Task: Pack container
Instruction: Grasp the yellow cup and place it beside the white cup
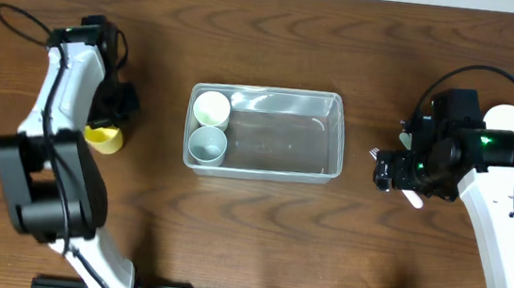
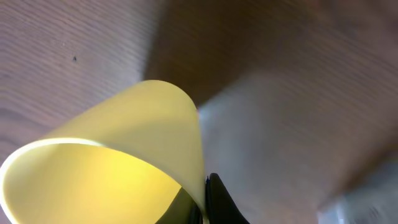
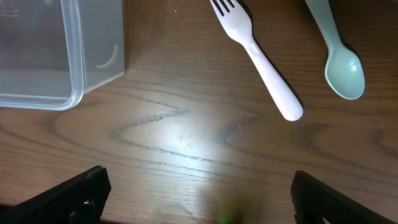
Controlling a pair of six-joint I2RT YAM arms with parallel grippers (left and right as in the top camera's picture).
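Two small cups, white (image 1: 211, 108) and pale green (image 1: 207, 144), at the left end of the clear container (image 1: 337, 101), mid-table (image 1: 257, 239). Left jaws clamped on the wall of a yellow cup (image 2: 112, 168), left of the container. Right jaws wide apart above bare wood, near a white fork (image 3: 261, 59) and green spoon (image 3: 341, 62), right of the container.

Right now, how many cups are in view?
3. A white cup and a grey-blue cup sit side by side in the container's left end; a yellow cup is left of the container, partly under the left arm. Arms could hide more.
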